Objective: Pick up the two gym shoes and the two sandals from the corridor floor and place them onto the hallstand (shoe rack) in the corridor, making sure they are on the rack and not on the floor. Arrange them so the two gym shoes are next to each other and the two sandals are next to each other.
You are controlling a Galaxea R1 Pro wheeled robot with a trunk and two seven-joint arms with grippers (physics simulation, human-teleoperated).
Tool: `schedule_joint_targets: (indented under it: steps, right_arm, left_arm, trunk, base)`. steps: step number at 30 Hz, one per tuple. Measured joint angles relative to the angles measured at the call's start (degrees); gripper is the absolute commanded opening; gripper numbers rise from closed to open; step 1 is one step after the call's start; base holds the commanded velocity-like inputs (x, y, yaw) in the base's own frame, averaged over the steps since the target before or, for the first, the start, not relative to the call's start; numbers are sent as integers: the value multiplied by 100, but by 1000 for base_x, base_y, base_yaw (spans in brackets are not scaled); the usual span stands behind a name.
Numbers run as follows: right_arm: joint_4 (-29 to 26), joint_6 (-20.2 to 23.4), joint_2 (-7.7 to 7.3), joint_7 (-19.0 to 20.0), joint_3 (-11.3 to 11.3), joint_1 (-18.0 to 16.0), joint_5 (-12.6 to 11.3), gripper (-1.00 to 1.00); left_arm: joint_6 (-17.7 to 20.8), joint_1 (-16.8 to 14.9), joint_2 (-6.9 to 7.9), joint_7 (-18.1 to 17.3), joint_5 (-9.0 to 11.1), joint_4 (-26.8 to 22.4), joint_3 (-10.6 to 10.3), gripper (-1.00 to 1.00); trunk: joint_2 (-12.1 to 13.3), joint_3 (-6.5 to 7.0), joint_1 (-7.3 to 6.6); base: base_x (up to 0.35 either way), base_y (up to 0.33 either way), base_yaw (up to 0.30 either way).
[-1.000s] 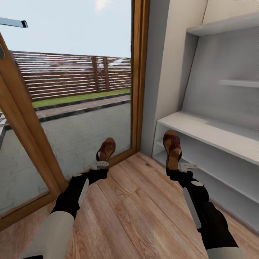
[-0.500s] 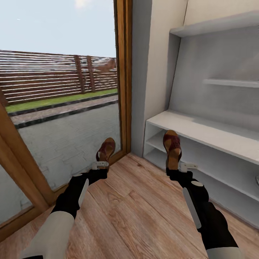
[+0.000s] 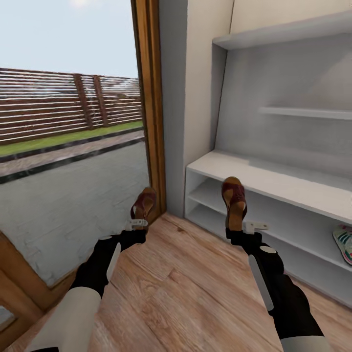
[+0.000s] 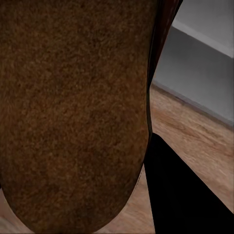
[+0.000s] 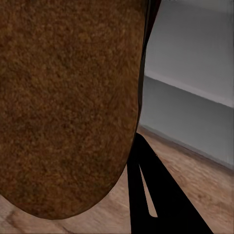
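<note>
Sandals [image 3: 143, 204] pinched in both our fingers, we face the hallstand [image 3: 274, 182]; next, we set them side by side.

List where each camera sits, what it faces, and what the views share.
Head view: looks down over both arms at the hallstand; left claw and right claw each hold a sandal.
Left wrist view: faces the left sandal.
Right wrist view: faces the right sandal.
Shared: hallstand, corridor floor.
</note>
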Motion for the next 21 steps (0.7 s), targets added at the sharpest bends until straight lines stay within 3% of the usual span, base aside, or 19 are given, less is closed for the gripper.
schedule_joint_targets:
  steps: [8,17,21]
  right_arm:
    - [2,-1,1,1,0,-1,0,-100]
    - [0,0,0,0,0,0,1,-100]
    - [-1,2,0,0,0,0,-1,-100]
  left_arm:
    - [2,1,-3,0,0,0,0,-100]
    - [0,0,-3,0,7,3,0,-100]
    - [-3,0,-2,0,5,5,-1,-100]
  trunk:
    - [0,0,1]
    - [0,0,2]
    - [0,0,3]
  base:
    - [197,294,-66]
    - [82,283,-229]
    - [3,86,-250]
